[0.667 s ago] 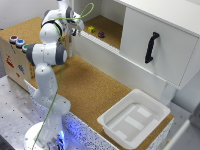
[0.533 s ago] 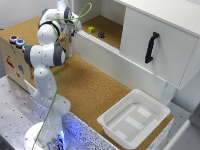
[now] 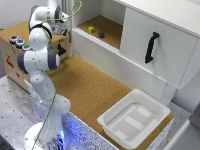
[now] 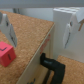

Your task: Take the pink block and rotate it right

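Arm: now folded further back toward the exterior view's left than in the two earlier frames, upper links (image 3: 47,15) bunched over the wooden box (image 3: 15,55) with the coloured buttons.
Claw: spread, both fingers (image 4: 9,29) apart in the wrist view, nothing pinched between them; claw (image 4: 42,27) itself partly visible in the exterior view just right of the arm's upper links.
Pink block: low at the edge of the wrist view (image 4: 5,52), lying on the cork tabletop (image 4: 27,35), beside one finger but not between the pair; not visible in the exterior view.
Change: camera swung so the block has come into wrist sight, near a drop edge with a black handle (image 4: 52,67) below.
Meaning: approach stage only, no grasp made, rotation not begun.
Next need: probably shifting sideways to centre the block between the fingers, then descending and pressing together.
Bystanders: yellow cube (image 3: 91,29) and dark object (image 3: 101,34) on the shelf, white tray (image 3: 107,120), all well apart.
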### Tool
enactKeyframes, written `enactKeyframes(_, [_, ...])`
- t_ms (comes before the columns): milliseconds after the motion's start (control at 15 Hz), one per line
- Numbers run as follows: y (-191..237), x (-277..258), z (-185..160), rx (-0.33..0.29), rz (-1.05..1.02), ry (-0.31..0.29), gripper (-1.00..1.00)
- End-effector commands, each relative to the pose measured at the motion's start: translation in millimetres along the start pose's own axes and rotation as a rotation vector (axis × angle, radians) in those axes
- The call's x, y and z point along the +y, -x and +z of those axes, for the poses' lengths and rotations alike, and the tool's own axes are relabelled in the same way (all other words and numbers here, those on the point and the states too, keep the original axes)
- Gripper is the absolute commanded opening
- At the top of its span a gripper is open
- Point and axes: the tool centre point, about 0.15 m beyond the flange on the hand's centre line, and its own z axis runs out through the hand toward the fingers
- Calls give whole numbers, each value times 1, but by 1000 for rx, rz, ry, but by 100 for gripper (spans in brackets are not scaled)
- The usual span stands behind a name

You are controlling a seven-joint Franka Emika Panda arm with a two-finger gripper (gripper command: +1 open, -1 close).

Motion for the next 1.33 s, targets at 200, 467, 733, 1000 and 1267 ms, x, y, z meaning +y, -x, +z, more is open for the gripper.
enactKeyframes(200, [-15, -71, 7, -99, -367, 27, 100])
enactKeyframes(467, [-17, -74, 19, -186, -662, 7, 100])
enactKeyframes(733, [-24, -76, 36, -222, -887, 36, 100])
enactKeyframes(1000, [-32, -83, 42, -221, -1008, -18, 100])
enactKeyframes(1267, [-32, -87, 50, -229, -1035, -45, 100])
